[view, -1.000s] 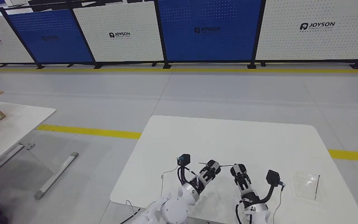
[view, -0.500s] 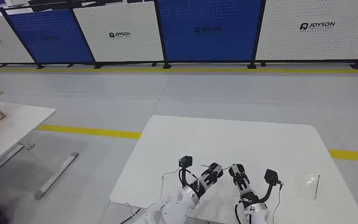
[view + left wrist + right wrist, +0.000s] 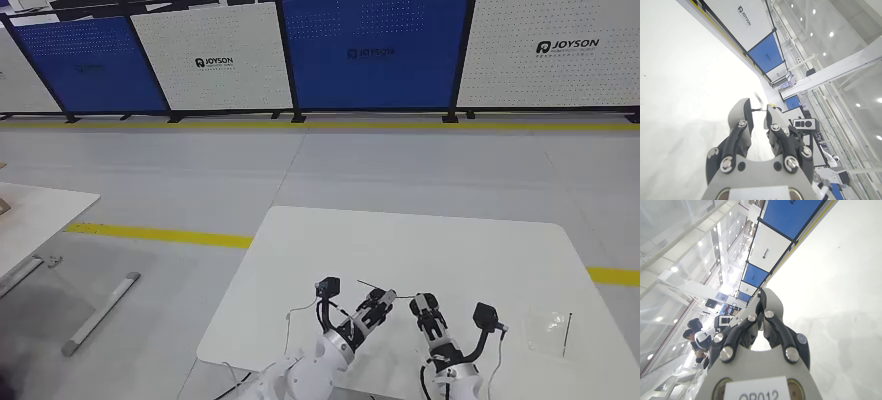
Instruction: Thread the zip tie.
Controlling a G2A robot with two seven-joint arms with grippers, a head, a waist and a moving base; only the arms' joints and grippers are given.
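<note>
The jaws of the left gripper stand apart, with a clear gap between the two dark pads. The jaws of the right gripper are pressed together, and a small dark bit sticks out at their tip.

The zip tie is a thin black strand. In the left wrist view one part of it crosses the gap from pad to pad, and another part rises at an angle above the fingertips. In the top view the zip tie runs as a fine line in the lower middle of the frame, lifted above the white table. It passes the left gripper and its other end reaches the right gripper, which seems to clamp it there. The two grippers are near each other, over the middle of the table.

At the lower right of the top view a clear plastic bag lies flat on the table, well apart from the grippers, with a short black tie at its right side.

For writing: the white panels and the blue panels along the upper part of the frame each carry a small logo with one printed word. The right gripper's body has a white label with dark characters, cut off by the frame edge.
</note>
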